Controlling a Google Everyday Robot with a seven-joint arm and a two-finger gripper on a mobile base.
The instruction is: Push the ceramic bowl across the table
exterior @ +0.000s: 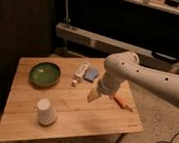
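Observation:
The ceramic bowl (45, 74) is a shallow glossy green bowl with a darker rim, standing on the far left part of the light wood table (80, 120). My white arm reaches in from the right over the table's right half. The gripper (93, 95) hangs below the arm's wrist, above the table's middle, well to the right of the bowl and apart from it. An upturned white cup (46, 111) stands near the front left.
A white tube (80, 71) and a blue object (91, 75) lie at the table's back middle. An orange object (122, 101) lies under the arm at the right. A dark wall stands left; a shelf runs behind; cables lie on the floor at right.

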